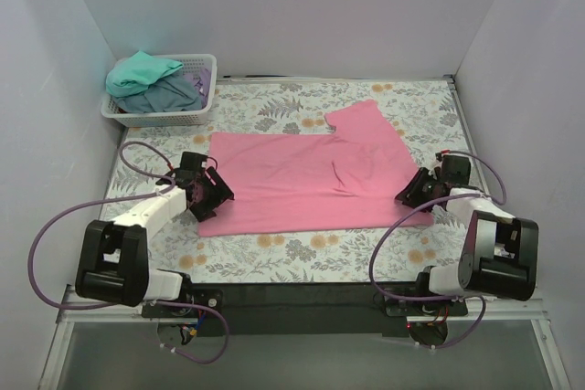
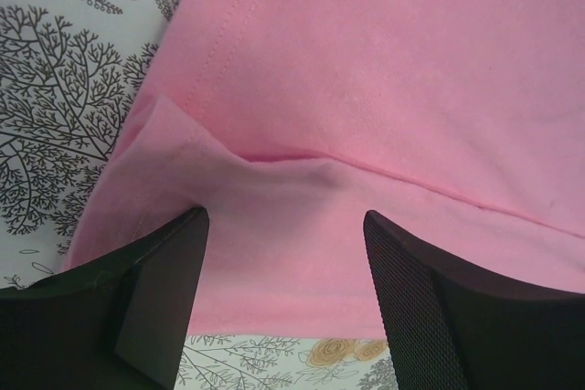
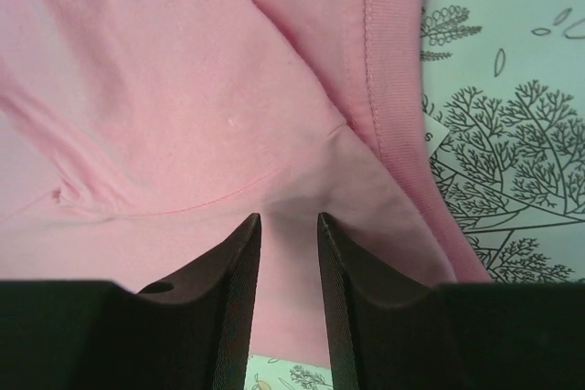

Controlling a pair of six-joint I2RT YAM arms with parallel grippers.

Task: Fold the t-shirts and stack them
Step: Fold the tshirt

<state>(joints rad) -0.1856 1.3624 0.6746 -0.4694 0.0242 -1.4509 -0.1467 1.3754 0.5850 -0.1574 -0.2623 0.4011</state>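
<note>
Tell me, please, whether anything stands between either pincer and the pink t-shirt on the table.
Nothing visible does. The left pincer hangs open directly over the left edge of the pink t-shirt, and the right pincer, jaws narrowly apart, sits at its right edge, with only pink cloth before each.

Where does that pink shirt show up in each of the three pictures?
Top external: pink t-shirt spread out mid-picture.
Left wrist: fills the upper right, beyond the left gripper.
Right wrist: fills left and centre, beyond the right gripper.
Shared landmark: floral tablecloth.
</note>
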